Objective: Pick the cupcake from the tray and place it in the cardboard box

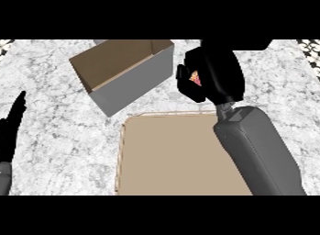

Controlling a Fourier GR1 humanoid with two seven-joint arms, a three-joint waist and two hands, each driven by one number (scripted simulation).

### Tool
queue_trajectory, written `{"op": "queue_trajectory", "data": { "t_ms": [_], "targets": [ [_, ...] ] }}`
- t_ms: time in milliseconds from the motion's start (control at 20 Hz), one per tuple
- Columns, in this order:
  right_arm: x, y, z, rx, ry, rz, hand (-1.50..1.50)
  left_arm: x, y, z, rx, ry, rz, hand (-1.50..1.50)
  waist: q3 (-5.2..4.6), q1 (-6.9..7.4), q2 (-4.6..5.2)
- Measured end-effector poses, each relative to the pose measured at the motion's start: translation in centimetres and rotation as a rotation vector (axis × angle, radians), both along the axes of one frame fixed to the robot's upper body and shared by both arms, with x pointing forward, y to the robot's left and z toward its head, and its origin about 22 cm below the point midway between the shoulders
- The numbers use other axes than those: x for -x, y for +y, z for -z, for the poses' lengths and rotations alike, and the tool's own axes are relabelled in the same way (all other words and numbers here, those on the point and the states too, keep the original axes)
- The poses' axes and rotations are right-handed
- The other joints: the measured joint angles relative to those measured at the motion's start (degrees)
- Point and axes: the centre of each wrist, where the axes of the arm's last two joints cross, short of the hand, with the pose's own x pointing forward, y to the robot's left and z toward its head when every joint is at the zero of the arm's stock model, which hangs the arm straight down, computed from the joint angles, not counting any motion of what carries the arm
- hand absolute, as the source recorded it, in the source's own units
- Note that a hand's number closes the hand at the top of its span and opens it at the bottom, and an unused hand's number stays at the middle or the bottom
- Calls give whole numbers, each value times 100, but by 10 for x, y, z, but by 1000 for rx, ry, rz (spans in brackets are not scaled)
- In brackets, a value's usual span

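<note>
Presently my right hand point(213, 75) has its fingers curled round the cupcake point(195, 78), lifted off the tray point(176, 156) beside the cardboard box point(125, 73). My left hand point(7, 133) rests open, straight-fingered, at the worktop's point(54, 137) edge, out of the way.

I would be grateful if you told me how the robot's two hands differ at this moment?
The right robot hand is curled round the cupcake, raised beside the cardboard box; the left robot hand holds nothing. The right is beyond the tray; the left rests open at the view's left edge, fingers straight. Both are black on grey forearms.
</note>
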Motion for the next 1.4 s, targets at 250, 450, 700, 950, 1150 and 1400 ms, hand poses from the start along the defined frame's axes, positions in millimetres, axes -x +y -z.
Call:
{"op": "queue_trajectory", "data": {
  "t_ms": [250, 450, 700, 950, 1150, 1400],
  "targets": [
    [-18, 33, -27, -116, 12, -30, 150, -8, -4, -2, -7, -4, 14, 0, 0, 82, 22],
    [-38, 56, -42, -188, 27, -20, 150, -5, -7, -1, -10, -10, 27, 0, -1, 165, 35],
    [-64, 73, -47, -274, 77, 1, 150, -10, -9, -6, -13, -15, 46, 0, -3, 278, 75],
    [-84, 82, -47, -323, 120, 18, 150, -18, -11, -11, -7, -19, 64, 0, -6, 394, 118],
    [-94, 86, -43, -325, 141, 43, 150, -26, -19, -13, -3, -30, 83, 0, -9, 509, 159],
    [-103, 82, -27, -308, 153, 110, 150, -36, -26, -20, -4, -40, 107, 0, -13, 620, 214]
  ]
}}
